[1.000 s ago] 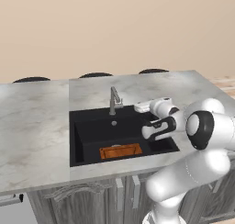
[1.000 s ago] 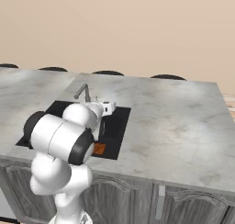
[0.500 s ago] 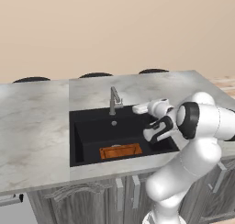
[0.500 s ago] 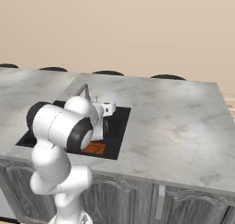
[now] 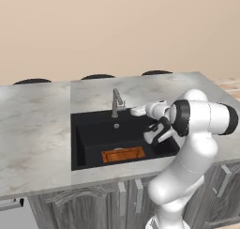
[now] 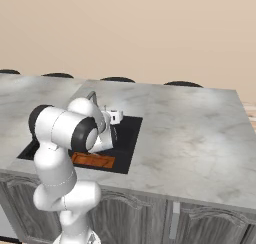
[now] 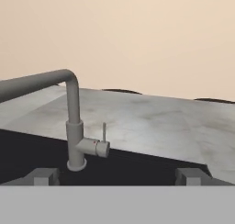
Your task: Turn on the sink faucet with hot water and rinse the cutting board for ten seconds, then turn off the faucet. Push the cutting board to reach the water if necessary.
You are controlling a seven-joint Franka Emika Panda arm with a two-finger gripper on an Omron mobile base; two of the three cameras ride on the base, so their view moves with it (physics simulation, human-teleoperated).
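Note:
The matte black sink is set in the marble counter. A small orange-brown cutting board lies flat on its floor near the front wall, also seen as the cutting board. At the back rim stands the grey faucet, with no water running from it. My gripper hovers open just right of the faucet, over the sink's back edge. In the hand view the faucet stands left of centre, its small lever upright on the near side, and my gripper is open with nothing between its fingertips.
Marble counter stretches wide to the left of the sink and behind it. Dark stool tops line the far edge of the counter. My own elbow hangs over the sink's right rim.
The hand has slid left toward the faucet while the elbow swung out and up. The jaws stayed open. The cutting board has not moved.

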